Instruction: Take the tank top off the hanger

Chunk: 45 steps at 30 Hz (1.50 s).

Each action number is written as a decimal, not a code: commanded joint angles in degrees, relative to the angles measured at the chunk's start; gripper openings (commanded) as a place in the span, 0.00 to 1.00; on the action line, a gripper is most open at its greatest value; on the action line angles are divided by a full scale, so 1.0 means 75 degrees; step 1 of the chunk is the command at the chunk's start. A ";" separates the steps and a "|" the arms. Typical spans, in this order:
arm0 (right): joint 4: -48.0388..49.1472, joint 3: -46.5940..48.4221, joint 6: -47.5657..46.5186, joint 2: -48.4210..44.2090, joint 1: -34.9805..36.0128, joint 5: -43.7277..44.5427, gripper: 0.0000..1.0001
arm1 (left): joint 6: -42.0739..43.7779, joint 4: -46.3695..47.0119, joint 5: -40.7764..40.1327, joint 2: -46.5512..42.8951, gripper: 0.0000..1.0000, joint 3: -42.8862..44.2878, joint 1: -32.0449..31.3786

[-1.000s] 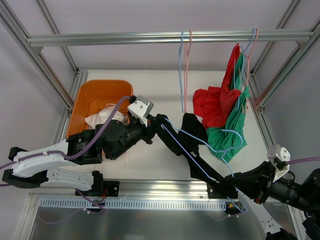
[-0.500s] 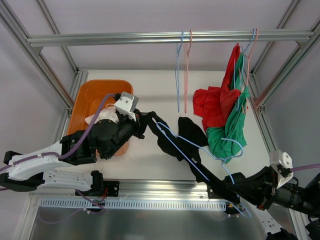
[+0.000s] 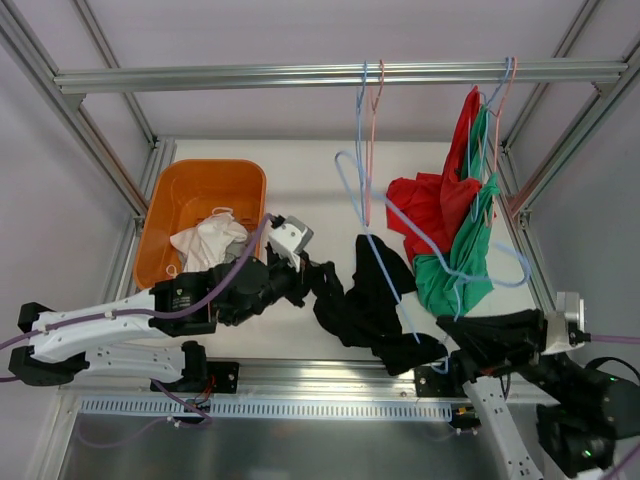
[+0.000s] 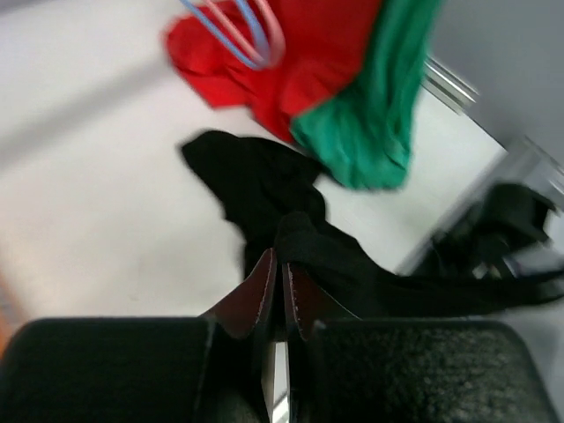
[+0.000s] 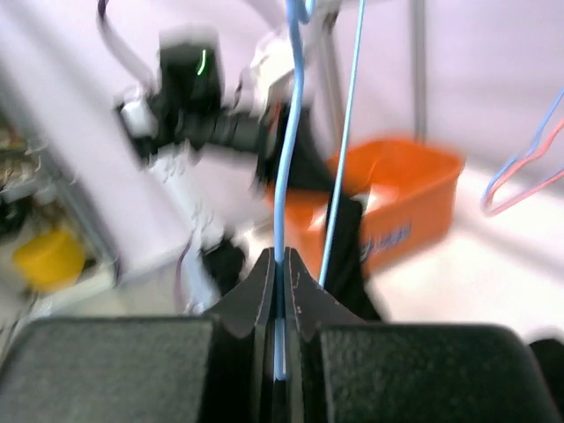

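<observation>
Tank top (image 4: 264, 176) clamped in left tool (image 4: 280, 266).

Tank top (image 3: 355, 305) right of bin (image 3: 190, 195)

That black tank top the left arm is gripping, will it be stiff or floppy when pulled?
Probably floppy: the black tank top sags in folds between the left gripper and the blue hanger. Likely light, since thin wire carries it. It may snag, as cloth bunches across the wire.

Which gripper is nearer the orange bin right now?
Left. The left gripper is just beyond the orange bin's near-right corner; the right gripper is far off at the table's front right.
</observation>
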 commanded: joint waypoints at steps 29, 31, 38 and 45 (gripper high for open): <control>-0.3256 0.1878 -0.2061 0.2945 -0.0955 0.3754 0.00 | -0.2142 -0.0606 0.0738 -0.0220 0.99 -0.1703 0.0063; -0.3375 0.2381 -0.2015 0.3763 -0.0955 0.3943 0.00 | -0.1907 -0.0863 0.0879 -0.0513 0.99 -0.1586 0.0063; -0.2544 0.3495 -0.1768 0.5838 -0.0756 0.4283 0.00 | -0.1731 -0.1415 0.0728 -0.1076 0.99 -0.1503 0.0063; -0.2344 0.5499 -0.2061 0.8134 0.0931 0.6053 0.00 | -0.1626 -0.1533 0.0564 -0.0784 0.99 -0.1468 0.0063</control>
